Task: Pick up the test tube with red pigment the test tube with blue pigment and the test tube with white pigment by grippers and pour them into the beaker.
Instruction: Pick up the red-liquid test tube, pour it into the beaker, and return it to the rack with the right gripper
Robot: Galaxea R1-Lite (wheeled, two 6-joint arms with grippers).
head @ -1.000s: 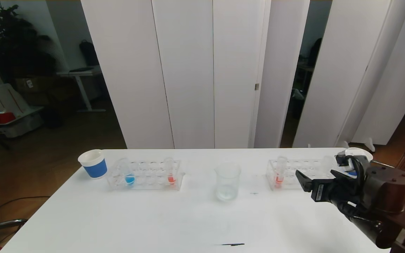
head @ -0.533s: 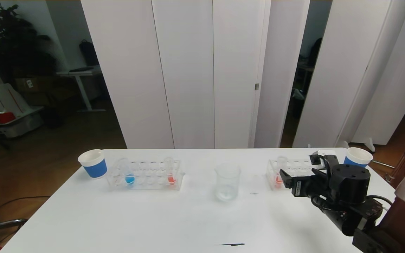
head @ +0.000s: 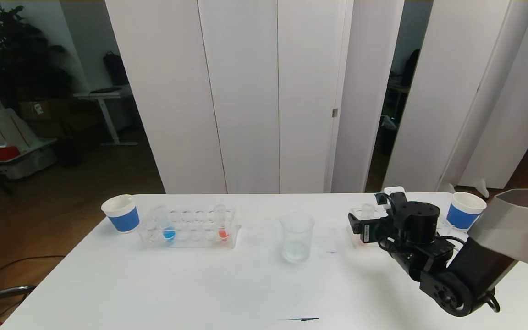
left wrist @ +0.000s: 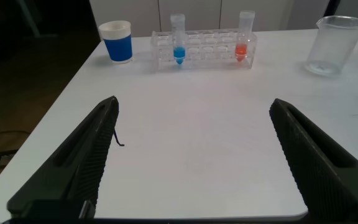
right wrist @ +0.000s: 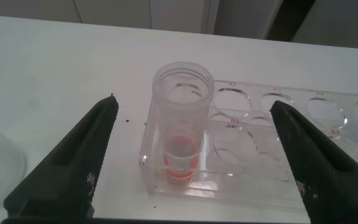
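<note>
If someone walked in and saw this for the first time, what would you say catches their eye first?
Probably the right tool, open and lined up on the test tube with red pigment at the end of the right-hand rack. Next, the bright blue test tube in the left rack, and the clear beaker standing mid-table between the racks.

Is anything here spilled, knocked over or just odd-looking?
Nothing spilled or toppled. The test tube with blue pigment stands straight in its rack, as does the red tube there.
</note>
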